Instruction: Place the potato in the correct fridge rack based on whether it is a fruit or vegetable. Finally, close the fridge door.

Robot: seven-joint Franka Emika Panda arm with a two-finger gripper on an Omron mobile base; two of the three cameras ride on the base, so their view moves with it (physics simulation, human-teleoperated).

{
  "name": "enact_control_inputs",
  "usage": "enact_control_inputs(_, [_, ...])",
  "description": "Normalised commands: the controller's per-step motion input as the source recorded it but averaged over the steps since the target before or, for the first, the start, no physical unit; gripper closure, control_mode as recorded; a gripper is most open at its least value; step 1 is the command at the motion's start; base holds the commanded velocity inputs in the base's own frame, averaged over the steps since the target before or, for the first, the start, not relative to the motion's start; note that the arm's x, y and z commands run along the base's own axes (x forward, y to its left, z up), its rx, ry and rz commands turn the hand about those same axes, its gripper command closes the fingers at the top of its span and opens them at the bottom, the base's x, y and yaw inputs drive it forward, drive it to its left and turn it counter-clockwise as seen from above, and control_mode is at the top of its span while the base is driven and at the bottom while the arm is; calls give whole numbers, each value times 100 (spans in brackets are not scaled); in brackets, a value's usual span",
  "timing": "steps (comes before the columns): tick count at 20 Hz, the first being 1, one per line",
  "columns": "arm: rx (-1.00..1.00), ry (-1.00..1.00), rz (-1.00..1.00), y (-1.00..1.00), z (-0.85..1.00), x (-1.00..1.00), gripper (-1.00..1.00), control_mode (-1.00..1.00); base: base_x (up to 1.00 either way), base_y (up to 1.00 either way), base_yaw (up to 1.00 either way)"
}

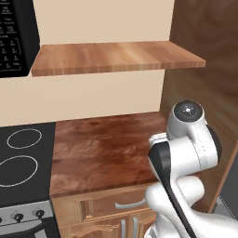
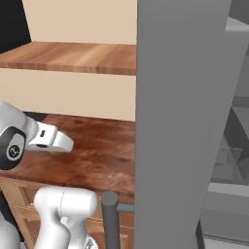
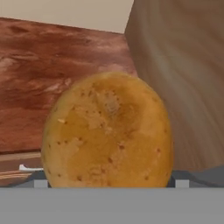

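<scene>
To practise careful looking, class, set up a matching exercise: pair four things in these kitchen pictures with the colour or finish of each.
Column one:
1. roundish speckled potato
2. flat stove top with ring markings
3. tall open fridge door
4. wall shelf above the counter

Column two:
A. plain grey
B. tan-yellow
C. light wood grain
D. black

Pairs: 1-B, 2-D, 3-A, 4-C

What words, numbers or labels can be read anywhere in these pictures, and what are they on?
None can be read.
The black microwave has rows of pale keypad marks, too small and blurred to read.
The stove has white burner rings and knobs, no words.
The potato, wooden counter, shelf and grey fridge door carry no writing.
</scene>
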Motion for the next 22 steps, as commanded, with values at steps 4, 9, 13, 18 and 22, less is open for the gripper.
enact_control_inputs(4, [3, -14, 1, -20, -12, 0, 100, -100, 0, 0, 0])
enact_control_inputs(9, [4, -7, 14, -25, -15, -1, 100, -100, 0, 0, 0])
enact_control_inputs(13, [5, -7, 11, -37, -13, -3, 100, -100, 0, 0, 0])
enact_control_inputs(18, [0, -2, 4, -6, -11, -7, 100, 100, -13, 1, 0])
enact_control_inputs(22, [0, 0, 0, 0, 0, 0, 100, 100, -54, 33, 0])
